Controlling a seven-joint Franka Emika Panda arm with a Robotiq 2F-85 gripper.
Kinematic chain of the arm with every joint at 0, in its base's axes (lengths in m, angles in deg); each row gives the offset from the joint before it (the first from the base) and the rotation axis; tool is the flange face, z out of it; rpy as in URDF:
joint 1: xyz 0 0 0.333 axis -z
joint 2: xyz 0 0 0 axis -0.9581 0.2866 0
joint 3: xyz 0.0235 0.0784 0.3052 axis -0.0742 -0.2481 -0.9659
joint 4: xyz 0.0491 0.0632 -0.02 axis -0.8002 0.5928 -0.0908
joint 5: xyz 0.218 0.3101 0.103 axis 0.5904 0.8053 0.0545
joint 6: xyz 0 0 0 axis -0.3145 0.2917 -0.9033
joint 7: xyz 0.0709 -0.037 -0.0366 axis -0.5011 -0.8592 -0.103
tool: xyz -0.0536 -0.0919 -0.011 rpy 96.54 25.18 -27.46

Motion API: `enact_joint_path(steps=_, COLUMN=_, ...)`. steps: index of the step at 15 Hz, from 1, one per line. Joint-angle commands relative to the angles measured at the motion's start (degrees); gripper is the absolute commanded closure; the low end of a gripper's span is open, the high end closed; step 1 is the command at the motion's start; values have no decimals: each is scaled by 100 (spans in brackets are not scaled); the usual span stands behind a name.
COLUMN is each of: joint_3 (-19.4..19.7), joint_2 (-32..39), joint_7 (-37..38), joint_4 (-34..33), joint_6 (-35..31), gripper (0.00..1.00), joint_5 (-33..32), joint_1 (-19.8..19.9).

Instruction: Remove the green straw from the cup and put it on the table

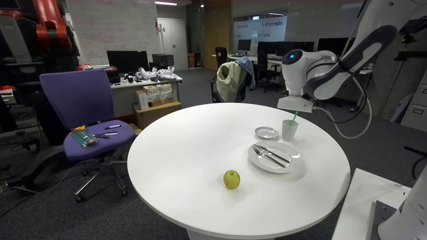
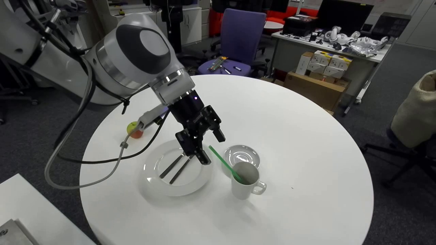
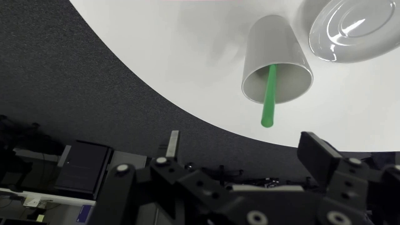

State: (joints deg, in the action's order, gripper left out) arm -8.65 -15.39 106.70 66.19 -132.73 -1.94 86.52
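Observation:
The green straw (image 1: 294, 118) stands tilted in the white cup (image 1: 288, 132), its upper end above the rim. In an exterior view the straw (image 2: 222, 160) leans toward the gripper, and the cup (image 2: 239, 191) shows a handle. The cup stands upright on the round white table (image 1: 186, 150). My gripper (image 2: 214, 148) is open and empty, near the straw's upper end. In the wrist view the straw (image 3: 269, 100) points toward the gap between the open fingers (image 3: 240, 134), without visible contact. Its lower end is hidden in the cup (image 3: 271, 43). In an exterior view the fingers are hidden behind the wrist.
A small white saucer (image 1: 267, 132) sits beside the cup. A large white plate (image 2: 151, 182) with a knife and fork (image 1: 273, 155) lies near it. A green-yellow apple (image 1: 231, 180) is farther off on the table. A cable (image 2: 112, 160) hangs from the arm clear of the plate.

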Motion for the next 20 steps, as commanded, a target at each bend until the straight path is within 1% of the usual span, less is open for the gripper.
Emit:
enact_joint_path(steps=1, joint_3=10, joint_2=-116, joint_7=-49, joint_4=82, joint_6=-52, gripper=0, joint_5=-89, joint_1=-43)
enact_joint_path(steps=9, joint_3=18, joint_2=-95, joint_7=-75, joint_4=110, joint_6=-106, gripper=0, joint_5=-86, joint_1=-55)
enact_joint_path(steps=17, joint_3=30, joint_2=-19, joint_7=-214, joint_4=148, joint_6=-362, gripper=0, joint_5=-2, joint_1=-47)
enact_joint_path(steps=18, joint_3=32, joint_2=-8, joint_7=-221, joint_4=146, joint_6=-389, gripper=16, joint_5=2, joint_1=-47)
enact_joint_path(steps=19, joint_3=34, joint_2=0, joint_7=-224, joint_4=147, joint_6=-411, gripper=28, joint_5=-8, joint_1=-45)
enact_joint_path(steps=20, joint_3=35, joint_2=4, joint_7=-227, joint_4=147, joint_6=-415, gripper=33, joint_5=-11, joint_1=-46)
